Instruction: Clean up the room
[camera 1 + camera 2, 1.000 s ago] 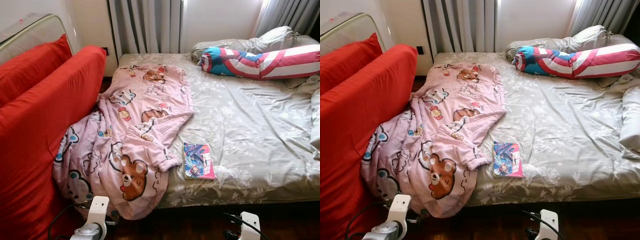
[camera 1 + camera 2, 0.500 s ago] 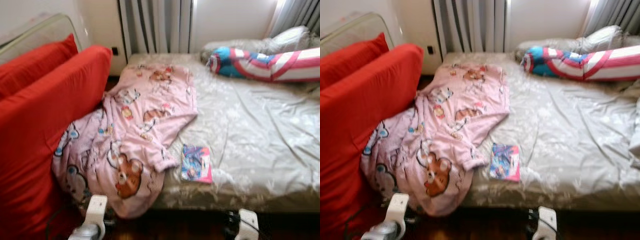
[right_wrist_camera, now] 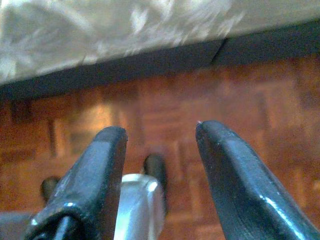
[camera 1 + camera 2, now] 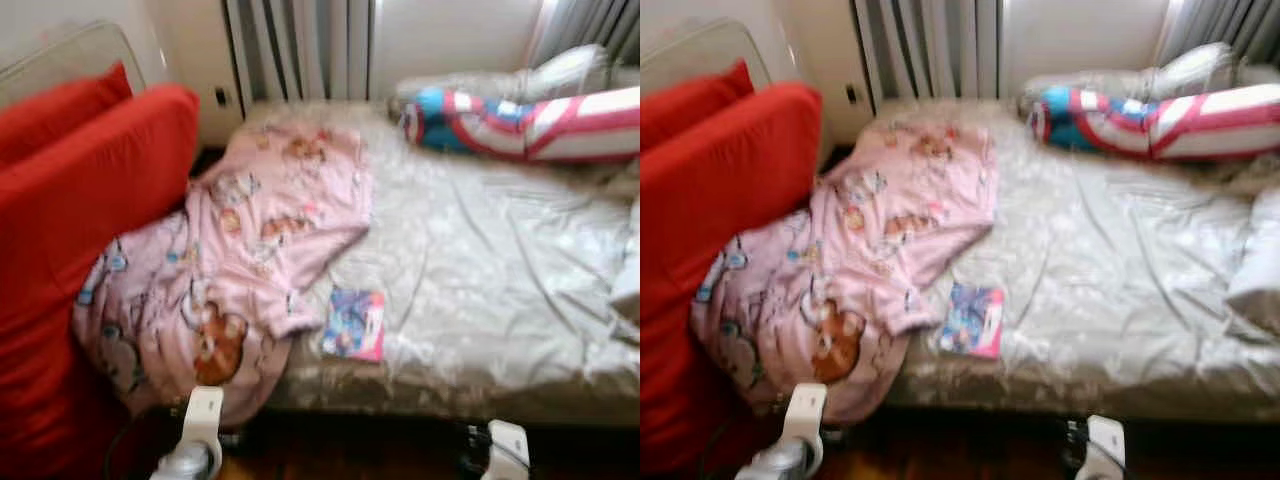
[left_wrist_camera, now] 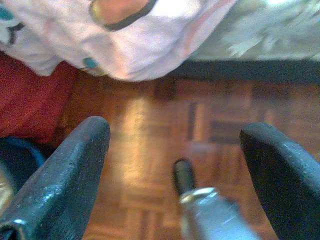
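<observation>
Head view is blurred. From the left: red cushions, then the pink blanket slumped off the bed's near left corner toward the floor, a book just right of it, pillows far right. I judge the blanket soft, light and floppy: pinch a bunched fold. The book is thin and stiff: take its edge. No containers to report. Left gripper hangs wide open over the floor; right gripper is spread narrower, empty.
</observation>
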